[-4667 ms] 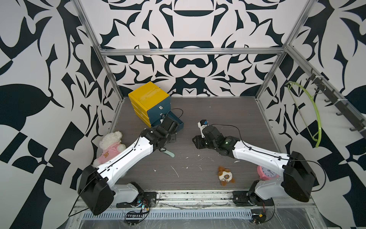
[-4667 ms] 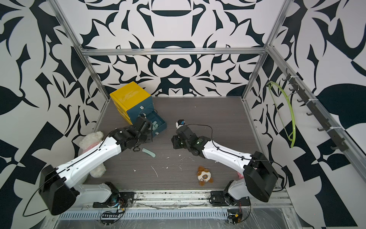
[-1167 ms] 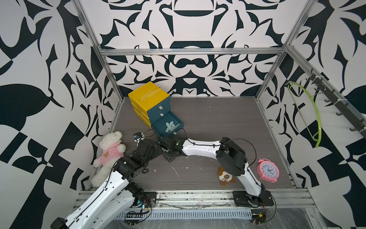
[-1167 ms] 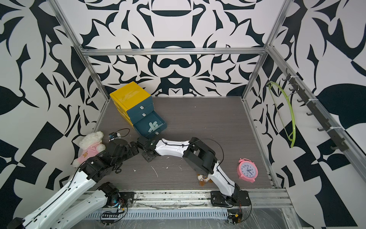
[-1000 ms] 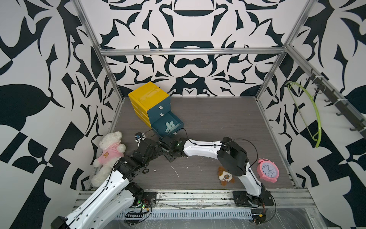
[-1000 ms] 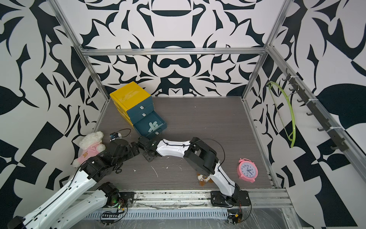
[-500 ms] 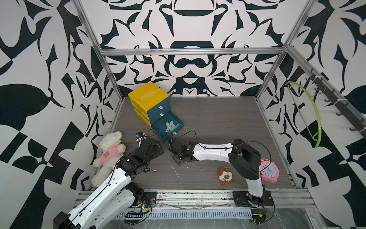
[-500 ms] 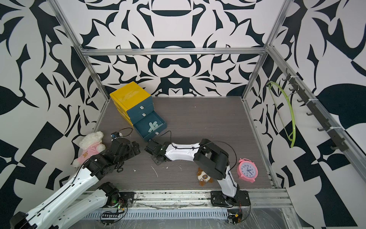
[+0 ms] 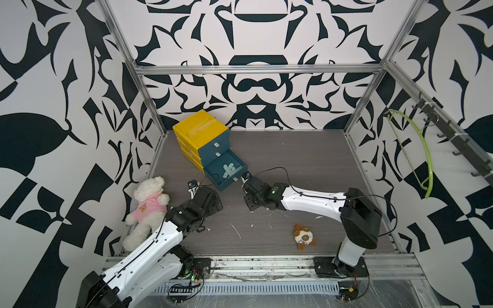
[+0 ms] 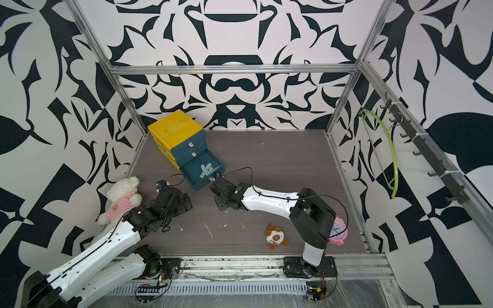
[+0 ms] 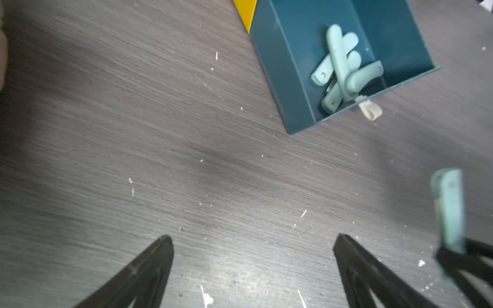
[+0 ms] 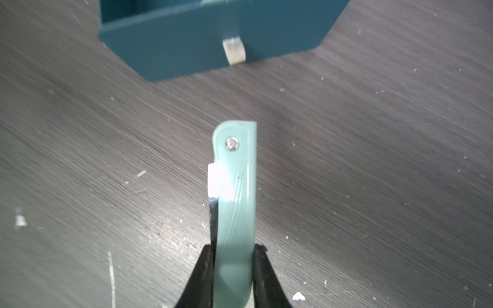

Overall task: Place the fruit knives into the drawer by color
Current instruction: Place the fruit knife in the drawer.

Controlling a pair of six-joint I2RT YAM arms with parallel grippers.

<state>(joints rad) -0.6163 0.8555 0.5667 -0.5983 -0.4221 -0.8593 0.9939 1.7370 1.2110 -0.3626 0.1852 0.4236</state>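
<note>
Mint-teal knife (image 12: 234, 202) with a silver rivet; matching mint-teal knives (image 11: 338, 64) in a dark teal drawer (image 11: 277, 66) of a yellow cabinet (image 9: 200, 128); grey wood-grain table (image 9: 293, 160); black-and-white leaf-patterned walls (image 9: 80, 80); white bear (image 9: 148, 190) in pink; lime-green hanger (image 9: 428, 165)

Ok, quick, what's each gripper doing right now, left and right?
The left gripper is open and holds nothing.
The right gripper is closed on a mint-teal fruit knife.
</note>
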